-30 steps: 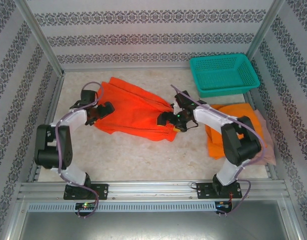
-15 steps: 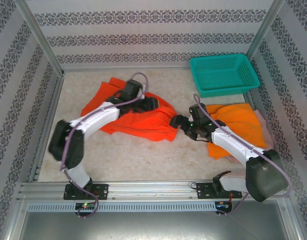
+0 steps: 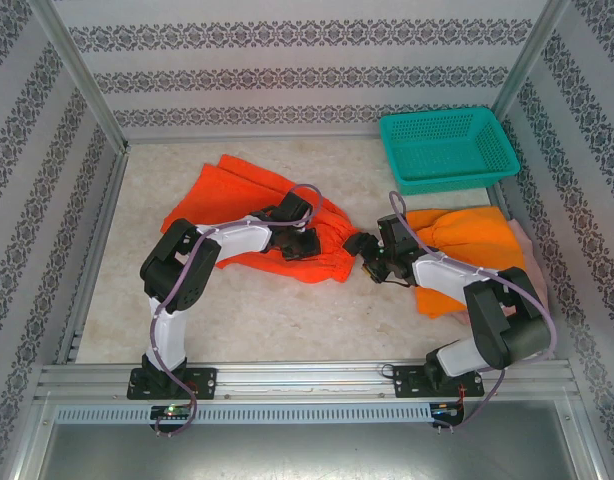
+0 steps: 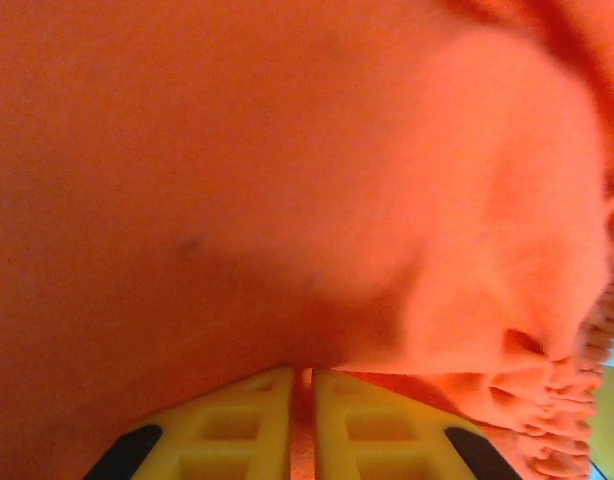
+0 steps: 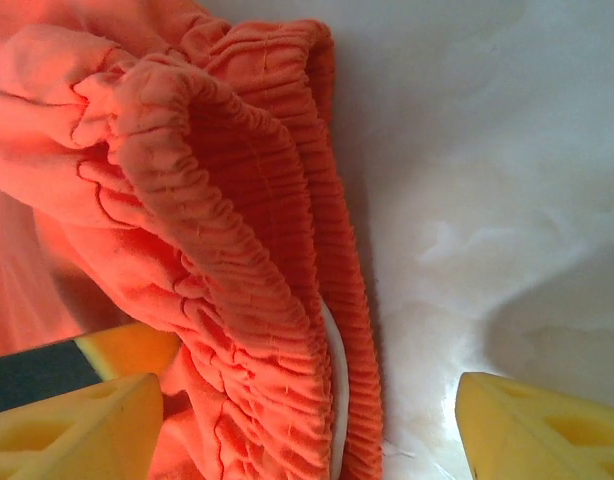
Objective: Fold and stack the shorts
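Left gripper (image 3: pixel 299 243) is now sitting mid-frame on the orange shorts (image 3: pixel 242 215), close to the gathered waistband (image 5: pixel 237 230). A second ago it was out at the left edge of the cloth. Its yellow fingers (image 4: pixel 242 432) were wide then and are now pinching almost together, with a thin ridge of orange fabric caught between them, so it is gripping the shorts.

Right gripper (image 3: pixel 363 252) is staying at the right end of the same garment, just left of the folded orange pile (image 3: pixel 472 245). Its fingers (image 5: pixel 77 420) are still well apart, straddling the waistband and starting to narrow. Nothing is clamped yet.

Judgement: both arms are taking hold for a fold. The left is already gripping and the right is about to close, so the stacking step is not reached.

The shorts are lying spread and wrinkled in the centre of the table (image 3: pixel 287 315). The cloth is soft and matte, bright orange. The waistband is ribbed, puckered elastic bunched into thick rolls, with a white strip (image 5: pixel 331 400) tucked in it, probably the drawstring.

The folded pile is flatter and squarish, centre right of the frame, with pink shorts (image 3: pixel 530 262) peeking out underneath. A teal mesh basket (image 3: pixel 452 182), rigid plastic, is sitting at upper right.
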You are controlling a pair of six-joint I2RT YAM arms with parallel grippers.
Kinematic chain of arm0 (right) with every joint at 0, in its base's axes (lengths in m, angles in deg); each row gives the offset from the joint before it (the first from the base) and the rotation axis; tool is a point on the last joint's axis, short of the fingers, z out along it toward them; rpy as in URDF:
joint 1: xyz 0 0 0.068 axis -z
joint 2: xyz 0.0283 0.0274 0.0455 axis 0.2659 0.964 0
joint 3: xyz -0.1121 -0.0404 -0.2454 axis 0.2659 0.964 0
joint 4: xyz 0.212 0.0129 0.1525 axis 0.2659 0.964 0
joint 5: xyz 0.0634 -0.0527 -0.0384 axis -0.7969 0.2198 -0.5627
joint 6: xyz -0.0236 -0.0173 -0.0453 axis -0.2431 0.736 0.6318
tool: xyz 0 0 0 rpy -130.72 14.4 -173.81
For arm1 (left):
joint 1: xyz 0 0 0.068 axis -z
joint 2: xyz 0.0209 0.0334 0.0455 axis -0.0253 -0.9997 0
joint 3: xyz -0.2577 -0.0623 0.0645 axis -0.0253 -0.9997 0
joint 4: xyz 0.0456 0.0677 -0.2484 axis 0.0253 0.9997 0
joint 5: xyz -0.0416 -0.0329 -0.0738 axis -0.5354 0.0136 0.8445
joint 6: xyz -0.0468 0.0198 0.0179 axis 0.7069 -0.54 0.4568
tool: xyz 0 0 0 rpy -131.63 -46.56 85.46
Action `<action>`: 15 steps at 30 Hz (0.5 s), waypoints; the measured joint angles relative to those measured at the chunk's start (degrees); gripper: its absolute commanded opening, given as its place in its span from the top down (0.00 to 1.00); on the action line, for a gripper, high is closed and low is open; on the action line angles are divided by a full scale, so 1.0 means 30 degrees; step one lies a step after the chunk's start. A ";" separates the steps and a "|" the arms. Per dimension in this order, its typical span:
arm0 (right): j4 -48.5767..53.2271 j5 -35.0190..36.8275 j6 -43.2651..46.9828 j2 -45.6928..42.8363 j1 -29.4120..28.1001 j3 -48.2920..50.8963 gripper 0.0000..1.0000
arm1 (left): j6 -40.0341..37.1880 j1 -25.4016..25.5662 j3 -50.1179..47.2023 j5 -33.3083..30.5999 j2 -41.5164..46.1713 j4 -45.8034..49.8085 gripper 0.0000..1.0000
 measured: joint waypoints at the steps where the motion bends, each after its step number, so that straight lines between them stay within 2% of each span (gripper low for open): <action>1: -0.0277 -0.0160 -0.0109 0.0219 0.0000 0.0000 0.28 | 0.0007 -0.0007 -0.0160 -0.0058 0.0000 -0.0044 0.91; 7: -0.1319 -0.0882 -0.0605 0.1559 0.0007 -0.0022 0.34 | 0.0124 -0.0036 -0.0466 -0.0109 -0.0007 -0.0306 0.91; 15: -0.0860 -0.0845 -0.1304 0.2004 0.0022 -0.0255 0.52 | 0.0488 -0.0036 -0.0678 -0.0066 -0.0007 -0.0823 0.92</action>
